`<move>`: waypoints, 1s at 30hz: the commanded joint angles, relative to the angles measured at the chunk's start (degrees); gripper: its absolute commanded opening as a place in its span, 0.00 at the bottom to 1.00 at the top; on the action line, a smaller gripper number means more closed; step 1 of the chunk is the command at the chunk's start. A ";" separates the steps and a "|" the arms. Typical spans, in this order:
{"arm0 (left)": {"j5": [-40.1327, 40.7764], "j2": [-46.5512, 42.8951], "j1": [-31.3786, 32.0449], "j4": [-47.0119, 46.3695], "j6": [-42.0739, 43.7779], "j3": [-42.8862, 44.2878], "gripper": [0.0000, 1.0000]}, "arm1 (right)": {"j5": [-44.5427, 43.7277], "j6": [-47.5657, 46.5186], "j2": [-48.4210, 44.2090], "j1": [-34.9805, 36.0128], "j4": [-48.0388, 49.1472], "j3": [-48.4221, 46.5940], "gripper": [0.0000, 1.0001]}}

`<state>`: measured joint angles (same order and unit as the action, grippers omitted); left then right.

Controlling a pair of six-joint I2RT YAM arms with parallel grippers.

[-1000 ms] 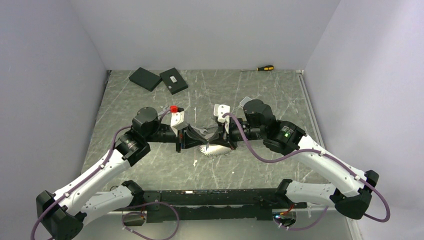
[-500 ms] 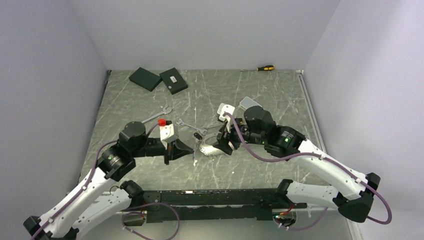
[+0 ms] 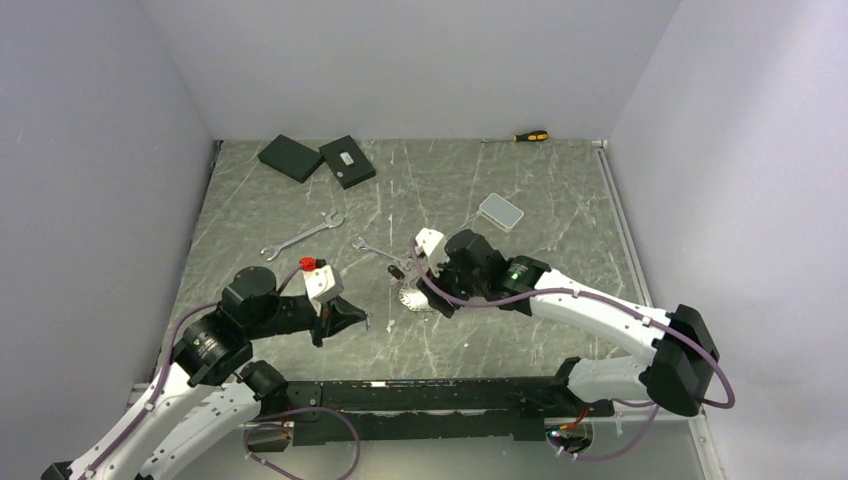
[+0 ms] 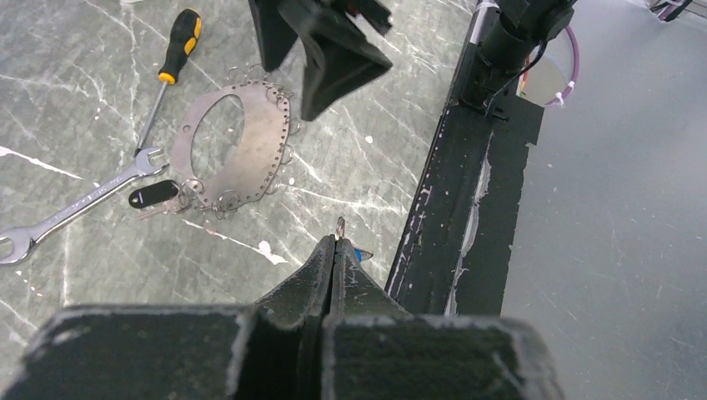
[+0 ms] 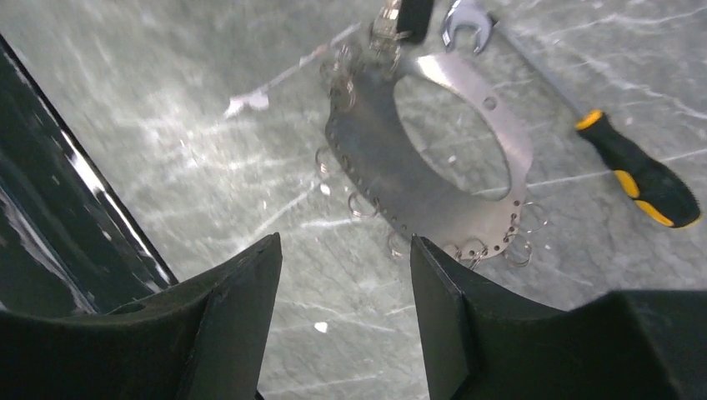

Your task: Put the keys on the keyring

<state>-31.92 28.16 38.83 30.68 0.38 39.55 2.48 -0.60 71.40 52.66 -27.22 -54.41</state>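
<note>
- The right tool (image 5: 343,250) stands wide and empty, hanging directly over the keyring (image 5: 392,179). The keyring lies flat near the middle of the desk (image 3: 570,220). It is a flat oval steel plate with a big oval hole and small wire rings along its pierced rim.
- The left tool (image 4: 336,243) is pressed shut, and a small metal loop (image 4: 340,223) pokes out at its tips, seemingly pinched there. This tool sits near-left of the keyring and apart from it, just beside the black rail (image 4: 454,183) at the desk's near edge.
- The nearer spanner (image 4: 79,204) lies just beyond the keyring, its long axis running from far-left to near-right. Its open end rests at the plate's far end, beside a black-headed key (image 4: 154,193). I cannot tell whether that key is hooked on.
- The second spanner (image 3: 300,237) lies farther left, well apart from the keyring, on the left arm's side.
- The right arm is much the nearer to both the keyring and the nearer spanner. I judge that the coming move depends on bringing the right tool down to the keyring.
- A screwdriver (image 4: 179,46) lies beside the plate with its tip close to the spanner's open end, which crowds that corner. Bare desk lies between the two tools, leaving room to move there.
</note>
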 commanded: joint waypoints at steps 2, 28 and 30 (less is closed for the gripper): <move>1.85 -1.27 0.05 -0.12 -0.02 -0.60 0.00 | 8.85 -18.01 -1.28 -0.02 13.29 8.22 0.60; 4.40 -5.19 0.09 0.27 -1.79 -1.23 0.00 | 21.56 -32.89 19.62 -2.99 19.40 4.77 0.44; 4.39 -5.27 0.08 0.26 -1.70 -1.21 0.00 | 21.35 -33.03 20.20 -3.01 18.72 4.67 0.44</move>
<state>-28.10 23.59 38.83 31.62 -0.69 38.59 21.69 -32.12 90.74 49.91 -7.73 -47.64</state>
